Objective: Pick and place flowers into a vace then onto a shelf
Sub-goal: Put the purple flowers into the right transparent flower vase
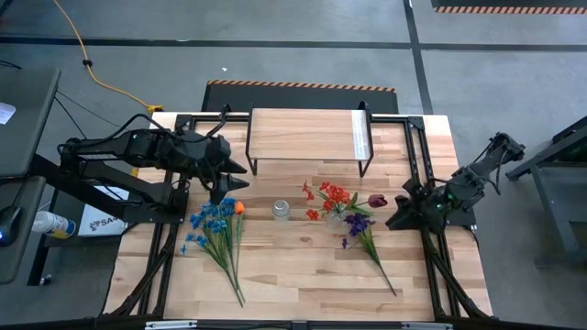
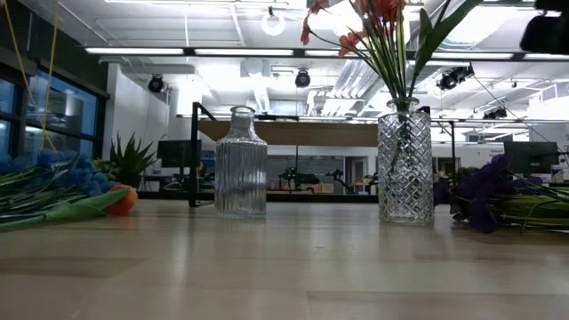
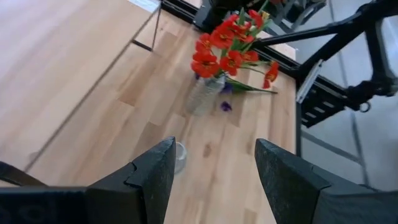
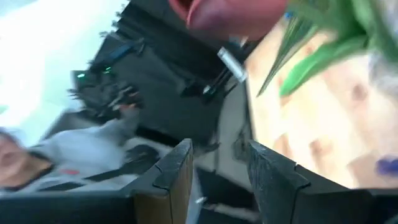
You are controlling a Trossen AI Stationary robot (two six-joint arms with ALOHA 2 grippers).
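The blue bunch with its orange bloom lies flat on the table, its stems pointing toward the near edge. My left gripper hovers open just beyond its blooms; its wrist view looks toward the red flowers. These red flowers stand in a diamond-cut glass vase. Purple flowers lie beside that vase, and a maroon bloom stands in it. My right gripper is open beside the maroon bloom. A ribbed glass bottle stands upright between the bunches. The shelf stands at the far side.
The arms' black frame rails run along both table sides. A spiky green plant shows behind the blue bunch. A person in a grey sleeve is beyond the table. Bare wood lies between the two bunches toward the near edge.
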